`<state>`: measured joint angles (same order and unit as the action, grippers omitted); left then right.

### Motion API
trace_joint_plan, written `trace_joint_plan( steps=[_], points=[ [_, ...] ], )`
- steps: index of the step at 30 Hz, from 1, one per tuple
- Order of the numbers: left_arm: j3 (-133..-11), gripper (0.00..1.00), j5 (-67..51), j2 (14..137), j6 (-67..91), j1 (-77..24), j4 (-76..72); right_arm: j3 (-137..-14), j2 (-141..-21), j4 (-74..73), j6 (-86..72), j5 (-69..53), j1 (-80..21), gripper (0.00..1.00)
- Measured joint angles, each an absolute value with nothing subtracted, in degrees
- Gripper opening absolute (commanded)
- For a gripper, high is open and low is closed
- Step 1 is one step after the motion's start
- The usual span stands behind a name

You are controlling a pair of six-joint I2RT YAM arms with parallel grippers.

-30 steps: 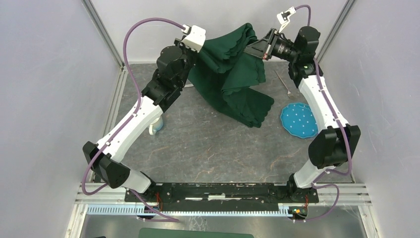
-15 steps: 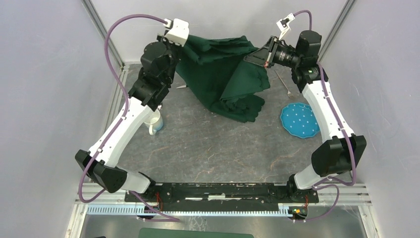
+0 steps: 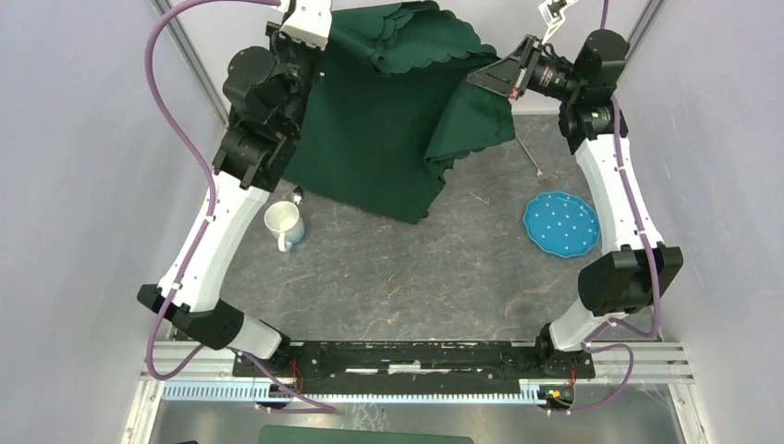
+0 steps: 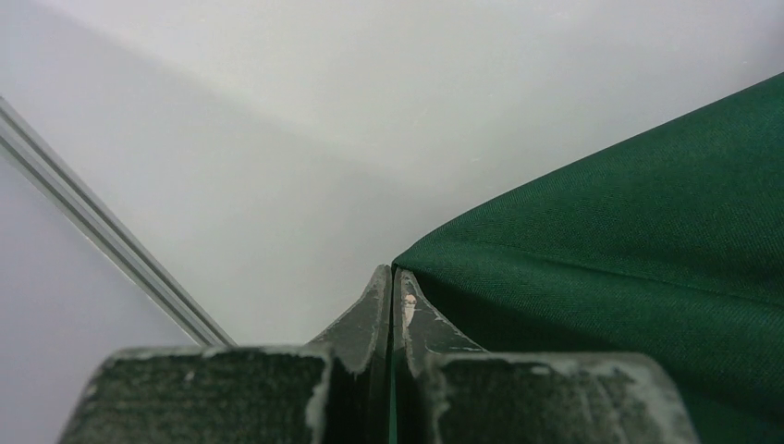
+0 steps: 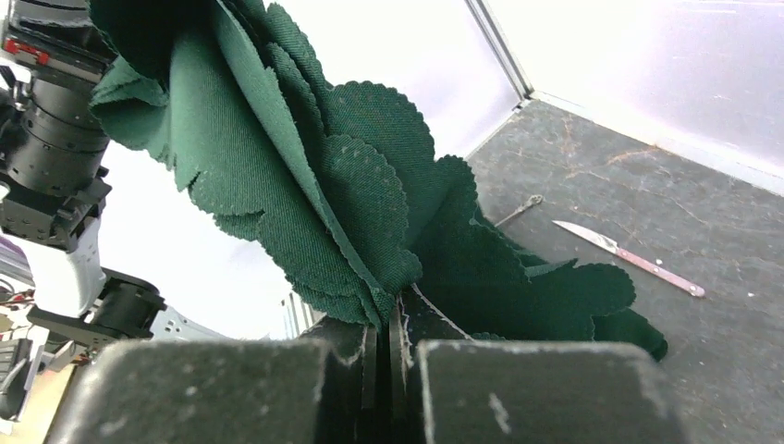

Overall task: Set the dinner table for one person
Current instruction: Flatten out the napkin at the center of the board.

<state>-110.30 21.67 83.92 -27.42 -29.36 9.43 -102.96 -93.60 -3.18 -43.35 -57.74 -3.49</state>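
Pinching cloth [image 3: 370,139]: left hand [image 4: 392,282], right hand [image 5: 395,310]

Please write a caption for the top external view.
The left arm and right arm hold a dark green cloth over the grey table, near a mug and blue plate.

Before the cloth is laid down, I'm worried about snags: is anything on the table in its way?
Yes. Below the raised dark green cloth, held by the left gripper and right gripper, a spoon lies at its left edge beside the white mug, and a knife lies on the table to its right.
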Motion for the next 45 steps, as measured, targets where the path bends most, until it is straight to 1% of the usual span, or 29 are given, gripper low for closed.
trace_joint_plan(
  steps=[4,13,18,22,29,32,37,41,45],
  points=[
    [-113.56,0.02,21.74,85.71,-29.04,-29.32,10.81,-103.02,-95.02,1.34,-46.63,-58.48,-3.42,0.0],
    [-119.9,0.02,21.98,89.17,-34.48,-29.39,12.16,-100.53,-95.96,5.61,-48.82,-60.01,-3.38,0.0],
    [-128.88,0.02,28.82,90.24,-40.62,-27.07,8.25,-98.7,-97.21,5.58,-50.02,-60.36,-1.56,0.0],
    [-132.68,0.02,30.81,88.25,-42.5,-26.81,3.53,-96.53,-98.15,5.65,-50.98,-61.91,-1.32,0.0],
    [-132.66,0.02,31.4,86.7,-42.7,-26.85,0.03,-92.12,-97.73,5.52,-51.16,-63.86,-2.0,0.0],
    [-130.93,0.02,30.87,88.05,-40.69,-26.85,0.21,-90.61,-96.23,2.04,-48.71,-63.86,-2.02,0.0],
    [-127.28,0.02,27.27,91.46,-35.4,-26.85,2.72,-85.08,-89.21,-7.46,-42.7,-59.2,-0.64,0.0],
    [-125.84,0.02,23.27,95.94,-30.46,-26.85,6.96,-78.41,-82.74,-9.37,-43.38,-55.33,3.6,0.0],
    [-122.87,0.02,21.15,97.17,-27.83,-26.85,9.21,-78.32,-82.35,-10.92,-44.18,-53.12,5.26,0.0]
  ],
)
